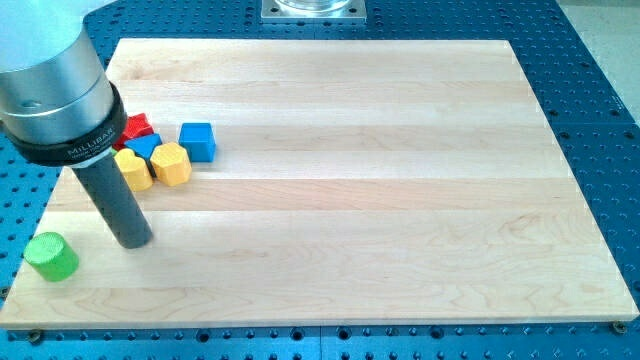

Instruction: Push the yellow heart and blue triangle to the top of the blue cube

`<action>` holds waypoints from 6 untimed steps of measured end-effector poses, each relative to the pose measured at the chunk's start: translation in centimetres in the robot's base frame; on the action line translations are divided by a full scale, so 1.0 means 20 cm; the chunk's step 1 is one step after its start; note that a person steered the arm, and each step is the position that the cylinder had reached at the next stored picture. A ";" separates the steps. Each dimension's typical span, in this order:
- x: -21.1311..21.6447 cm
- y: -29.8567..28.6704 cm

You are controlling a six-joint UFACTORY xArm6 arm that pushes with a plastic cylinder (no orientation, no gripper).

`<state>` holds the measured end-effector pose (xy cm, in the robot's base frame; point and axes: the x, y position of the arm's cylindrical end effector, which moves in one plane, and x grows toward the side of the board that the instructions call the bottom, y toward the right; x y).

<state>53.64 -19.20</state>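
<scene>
Already bunched at the frame's upper left, our yellow heart (133, 170) and blue triangle (146, 146) sit just left of the blue cube (198, 141), with a yellow hexagon (172, 164) and red block (137, 127) crowding them. My tip (133, 241) rests below the cluster, touching none and grasping nothing, seemingly poised to push upward. A green cylinder (51, 256) lies lower left.

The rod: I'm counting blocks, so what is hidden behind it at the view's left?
Behind the rod, a red block, a blue block and a yellow block peek out, partly covered. A sliver of a green block shows there too. My tip rests below them.
</scene>
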 end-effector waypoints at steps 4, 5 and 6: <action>-0.34 -0.18; -0.52 -0.18; -0.70 -0.04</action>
